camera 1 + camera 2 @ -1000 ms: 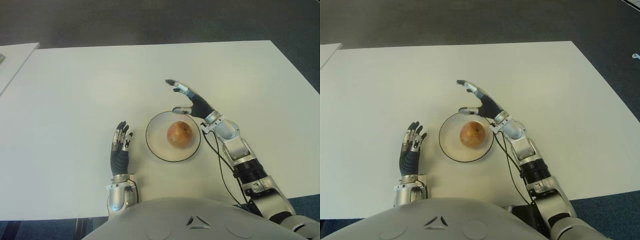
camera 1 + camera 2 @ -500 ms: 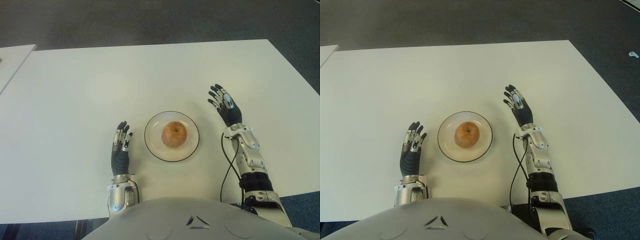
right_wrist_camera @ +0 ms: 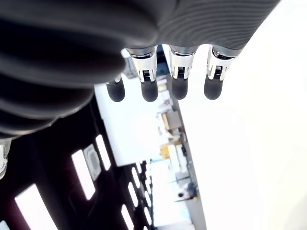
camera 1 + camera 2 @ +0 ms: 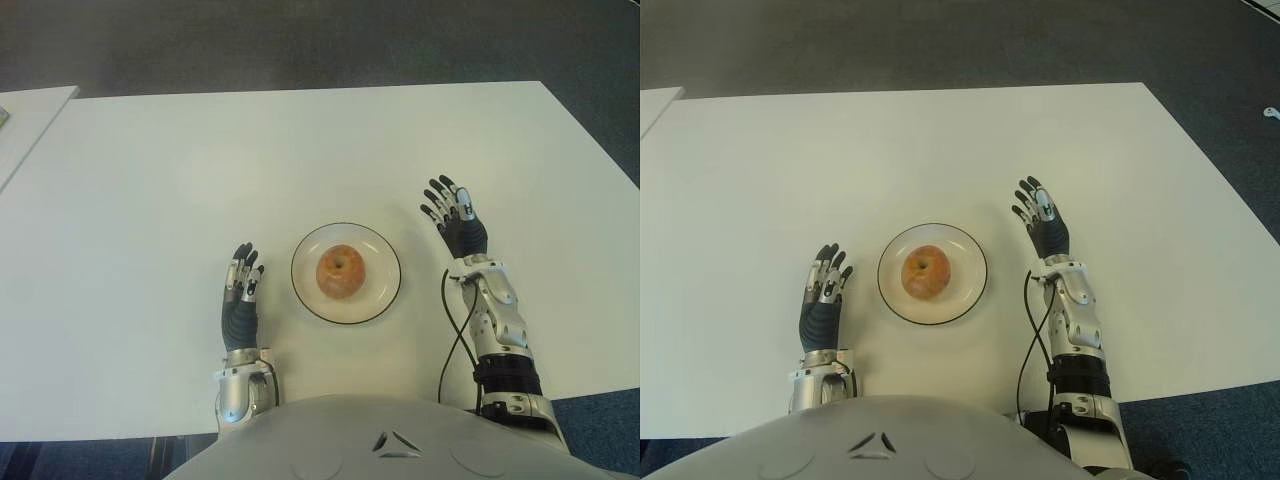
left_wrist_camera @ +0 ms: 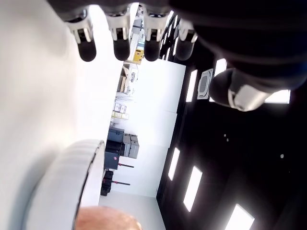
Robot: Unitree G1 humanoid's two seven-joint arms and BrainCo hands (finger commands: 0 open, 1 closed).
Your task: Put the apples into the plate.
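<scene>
Tabletop (image 4: 180,160): white, wide, fills most of both eye views; dark floor past its far edge; a second white surface (image 4: 25,120) shows just off its far left corner.
Right arm (image 4: 500,330): forearm reaches up from the near edge, on the right of the plate, cable looping beside it.
Right hand (image 4: 458,222): fingers straight and spread, pointing toward the far edge, holding nothing; wrist view shows four extended fingertips (image 3: 149,91) with nothing between them. Apart from the plate, no contact with it.
Left hand (image 4: 241,296): just beside the plate on its left, near the near edge; fingers straight, loosely together, empty; own wrist view shows fingertips (image 5: 88,50) extended, plate rim in the corner.
Plate (image 4: 378,298): round, white with dark rim, between the two hands, closer to the near edge than the far one, about mid-width.
Apple (image 4: 340,271): reddish-yellow, sits inside the plate around its centre, stem dimple up.
Obstructions: nothing lies between either hand and the plate.
Count: one apple, one plate, two hands.
</scene>
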